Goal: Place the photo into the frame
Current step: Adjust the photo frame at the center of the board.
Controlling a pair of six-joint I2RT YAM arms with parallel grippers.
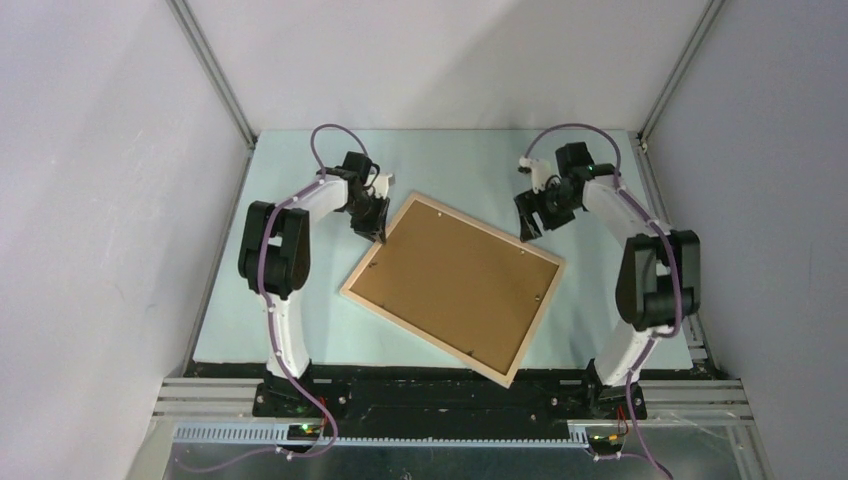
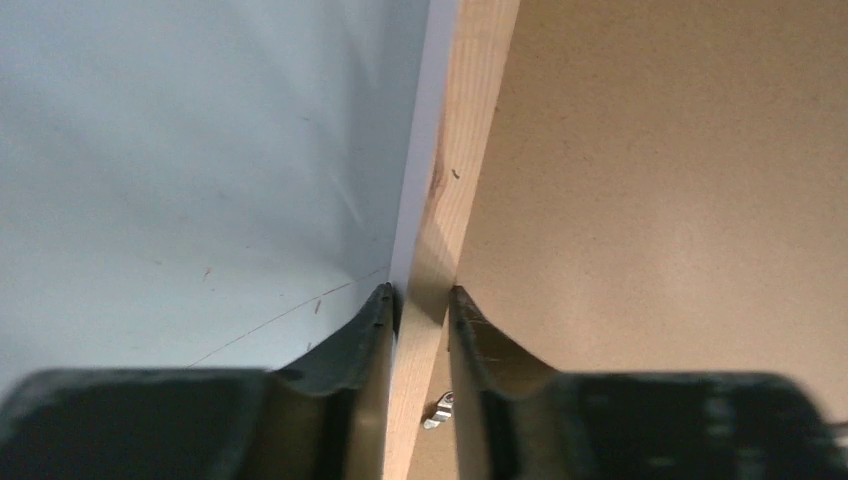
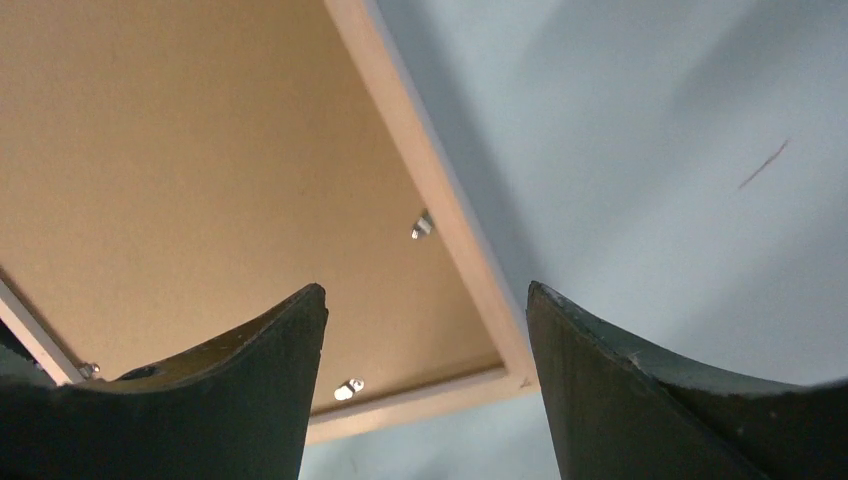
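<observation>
While frame lies back-up, skewed, mid-table with brown backing board inside, left gripper pinches its far-left wooden rail, one finger on each side. Right gripper spread wide over far-right corner, holding nothing.

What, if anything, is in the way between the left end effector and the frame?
Nothing visible. The left end effector is right at the frame: one finger outside its wooden edge, the other inside, over the board.
</observation>
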